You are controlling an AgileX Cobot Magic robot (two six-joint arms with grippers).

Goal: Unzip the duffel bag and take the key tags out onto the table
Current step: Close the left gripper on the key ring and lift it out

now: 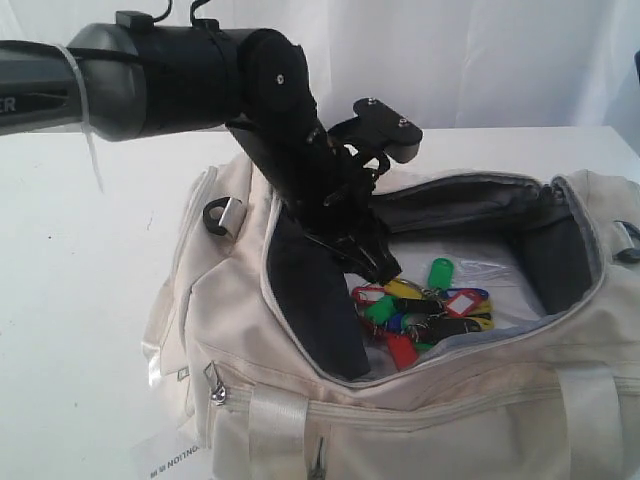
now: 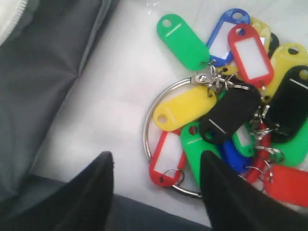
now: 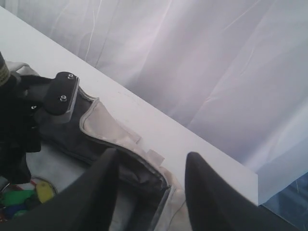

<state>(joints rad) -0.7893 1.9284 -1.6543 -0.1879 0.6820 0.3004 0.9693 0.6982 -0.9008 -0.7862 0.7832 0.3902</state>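
— First item?
— Cream-beige fabric duffel bag [image 1: 440, 400], main zip open, dark grey lining showing. It stands on the broad white table [image 1: 80, 280], near and right.
— Contents?
— One bunch of red, blue, green, yellow and black plastic key tags [image 1: 425, 310] on metal rings, lying on the bag's floor.
— Grippers?
— Left gripper [image 2: 156, 163]: fingers spread, down inside the bag, just beside the tags, gripping nothing. Right gripper [image 3: 153, 156]: fingers spread, empty, above the bag's far rim.

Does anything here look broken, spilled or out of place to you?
Nothing stands out. The duffel bag gapes unzipped with no tear showing, the key tags lie bunched inside it, and the left gripper hangs open over them.
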